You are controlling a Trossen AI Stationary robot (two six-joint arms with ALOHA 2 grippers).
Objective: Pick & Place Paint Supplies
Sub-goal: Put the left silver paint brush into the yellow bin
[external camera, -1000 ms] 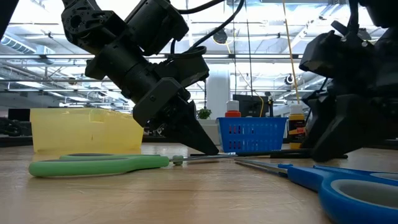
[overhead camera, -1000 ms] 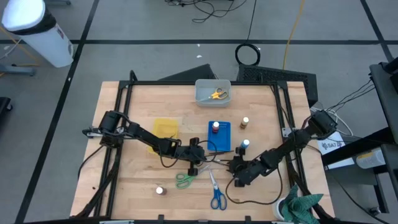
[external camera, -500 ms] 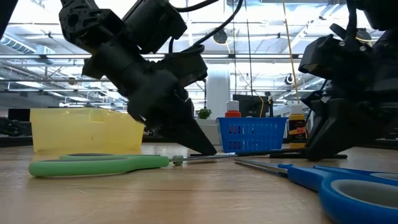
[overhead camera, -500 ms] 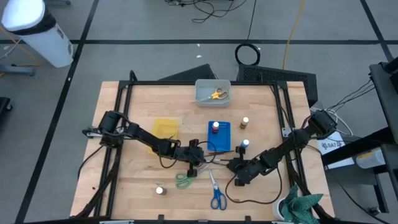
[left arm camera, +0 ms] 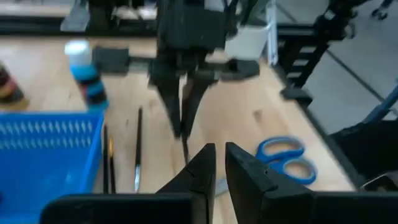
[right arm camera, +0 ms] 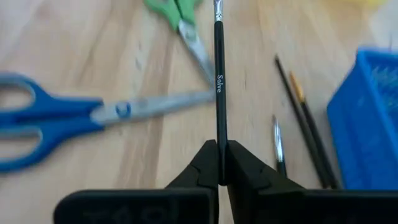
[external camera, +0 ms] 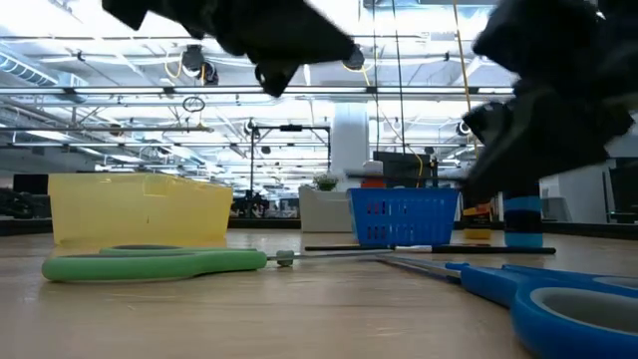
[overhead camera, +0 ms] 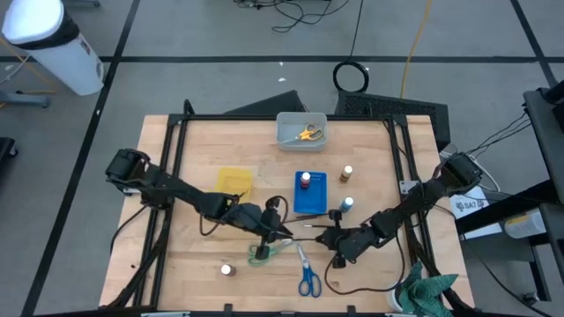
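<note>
The right gripper (right arm camera: 219,163) is clamped on a thin black brush (right arm camera: 218,87), long axis pointing left toward the slightly parted left gripper (left arm camera: 219,163).

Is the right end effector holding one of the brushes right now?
Yes, the right end effector is shut on a thin dark brush, which sticks out forward from between its fingers.

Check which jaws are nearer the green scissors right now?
Left. The left gripper hangs well above the green scissors, almost over their blades. The right gripper, shut on a thin dark brush, sits farther off toward the blue tray.
</note>
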